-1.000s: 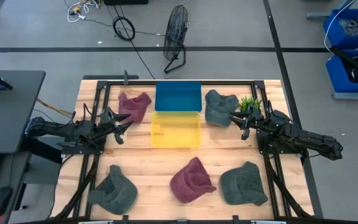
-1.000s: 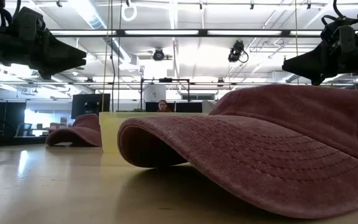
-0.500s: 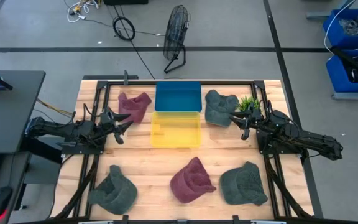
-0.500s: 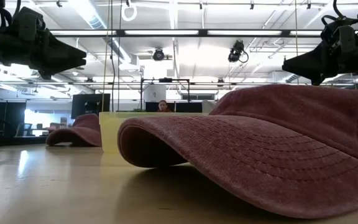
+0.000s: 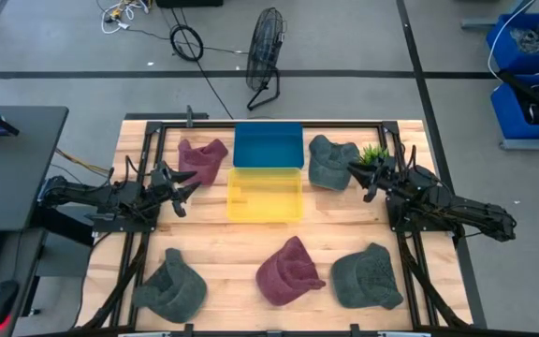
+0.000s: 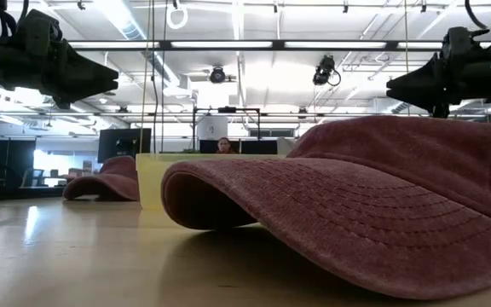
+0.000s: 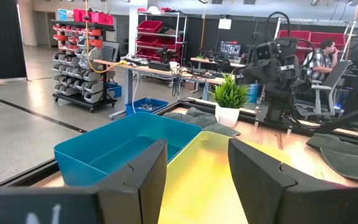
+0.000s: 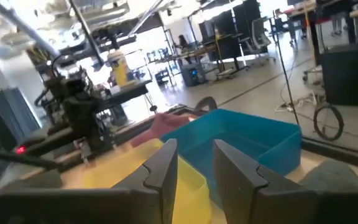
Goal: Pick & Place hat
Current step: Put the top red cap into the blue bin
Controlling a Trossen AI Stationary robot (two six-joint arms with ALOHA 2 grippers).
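Note:
Several caps lie flat on the wooden table: a maroon one (image 5: pixel 202 159) at the far left, a grey one (image 5: pixel 330 161) at the far right, a grey one (image 5: pixel 171 285) near left, a maroon one (image 5: pixel 290 271) near middle, which fills the low view (image 6: pixel 373 205), and a grey one (image 5: pixel 368 276) near right. My left gripper (image 5: pixel 183 184) hangs open and empty above the table, left of the yellow bin (image 5: pixel 265 194). My right gripper (image 5: pixel 354 169) is open and empty in the air beside the far grey cap's right edge. Both point at the bins.
A blue bin (image 5: pixel 268 145) stands behind the yellow bin at the table's far middle. A small potted plant (image 5: pixel 374 153) stands right of the far grey cap, close to my right arm. Black frame rails run along the table's left and right sides.
My right gripper has moved a little toward the table's far edge, closer to the far grey cap. The caps and my left arm have kept still.

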